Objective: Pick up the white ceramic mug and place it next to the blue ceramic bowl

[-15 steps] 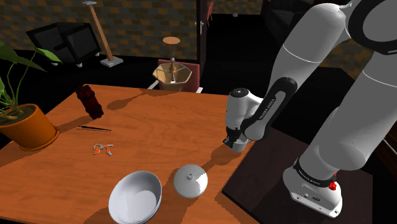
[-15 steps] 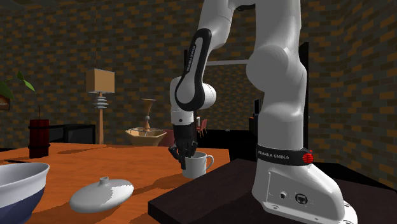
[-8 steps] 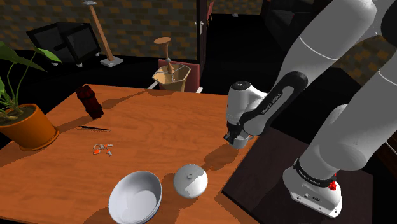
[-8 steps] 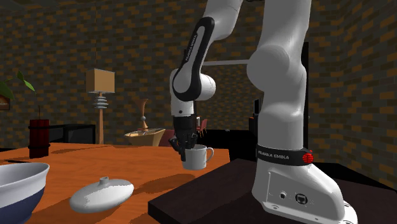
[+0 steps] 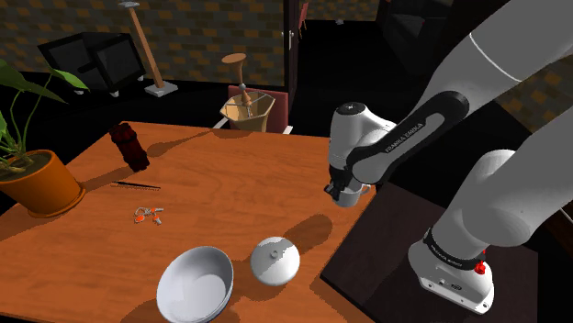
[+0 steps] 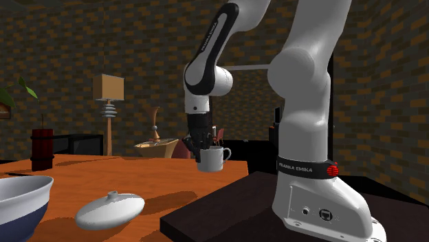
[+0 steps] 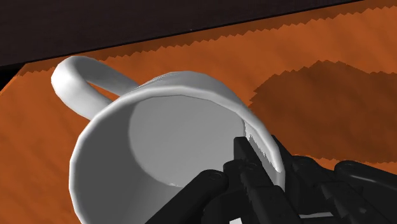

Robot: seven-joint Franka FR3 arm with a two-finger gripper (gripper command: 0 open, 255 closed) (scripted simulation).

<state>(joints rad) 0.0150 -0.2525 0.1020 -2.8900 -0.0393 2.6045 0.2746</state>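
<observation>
A white mug (image 6: 212,159) hangs a little above the orange table (image 5: 239,183), near its edge by the stand. My gripper (image 6: 204,146) is shut on the mug's rim, one finger inside and one outside, as the wrist view shows at the mug (image 7: 159,127) and gripper (image 7: 254,153). In the shoulder view the mug (image 5: 347,194) shows just under the hand (image 5: 342,179). The bowl (image 5: 195,284), white inside and blue low on its outside (image 6: 20,203), sits at the table's near edge, well away from the mug.
A white domed lid (image 5: 275,261) lies beside the bowl, between it and the mug. A potted plant (image 5: 37,179), a dark red bottle (image 5: 129,145), a thin stick (image 5: 136,185) and small keys (image 5: 147,216) occupy the far side. The dark stand (image 5: 395,266) borders the table.
The gripper has risen with the mug in it; the mug has left the table and now hangs higher. The bowl and lid have not moved.
</observation>
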